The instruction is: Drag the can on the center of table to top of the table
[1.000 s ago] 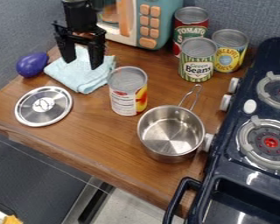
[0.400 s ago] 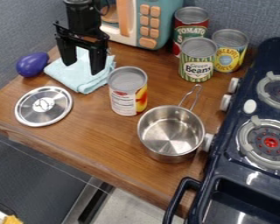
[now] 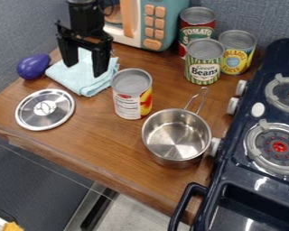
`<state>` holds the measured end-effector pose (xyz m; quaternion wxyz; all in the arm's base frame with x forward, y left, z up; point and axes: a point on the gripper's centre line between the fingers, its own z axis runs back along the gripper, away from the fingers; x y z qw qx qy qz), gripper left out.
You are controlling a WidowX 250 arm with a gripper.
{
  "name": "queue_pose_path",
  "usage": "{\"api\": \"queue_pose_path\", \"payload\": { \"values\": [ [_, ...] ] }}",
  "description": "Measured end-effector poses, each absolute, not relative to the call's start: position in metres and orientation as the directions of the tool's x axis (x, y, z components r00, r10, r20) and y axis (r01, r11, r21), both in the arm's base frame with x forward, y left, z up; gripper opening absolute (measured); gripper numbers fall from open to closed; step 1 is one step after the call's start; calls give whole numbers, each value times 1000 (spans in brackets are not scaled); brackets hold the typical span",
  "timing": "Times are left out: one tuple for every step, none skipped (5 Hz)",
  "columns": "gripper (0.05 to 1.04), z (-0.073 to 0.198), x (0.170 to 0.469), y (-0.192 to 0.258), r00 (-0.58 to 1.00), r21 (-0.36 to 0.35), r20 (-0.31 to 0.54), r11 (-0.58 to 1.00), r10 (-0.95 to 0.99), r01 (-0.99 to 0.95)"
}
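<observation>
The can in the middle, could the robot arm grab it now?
Probably yes: the open gripper hangs over the blue cloth, close to the can, and nothing tall seems to stand between them.

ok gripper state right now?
Gripper: open, fingers spread wide above the light blue cloth, nothing between them.

You note table (image 3: 92,140): smooth wood, faint sheen | saucepan (image 3: 176,135): glossy metal | lid (image 3: 35,115): polished metal | center can (image 3: 132,97): matt metal top, smooth paper-like label | cloth (image 3: 77,79): soft, matt | purple toy (image 3: 32,66): smooth, glossy, plastic-looking | stove (image 3: 246,173): glossy | wall panel (image 3: 268,22): rough, matt.
</observation>
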<state>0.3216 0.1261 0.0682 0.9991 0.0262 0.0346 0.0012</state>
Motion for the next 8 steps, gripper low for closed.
{"api": "queue_pose_path", "payload": {
  "values": [
    [1000, 62, 318, 140, 995, 75, -92, 996, 50, -43],
    [1001, 57, 316, 147, 992, 80, -101, 994, 76, -68],
    [1001, 56, 322, 140, 996, 92, -85, 995, 34, -26],
    [1000, 60, 320, 113, 998, 65, -52, 997, -35, 38],
    [1001, 47, 304, 69, 987, 65, -79, 987, -142, 147],
    [1001, 44, 295, 43, 972, 35, -87, 974, -220, 224],
    [1001, 45, 296, 40, 973, 30, -76, 975, -220, 222],
    [1001, 45, 296, 40, 973, 26, -76, 975, -219, 221]
  ]
}}
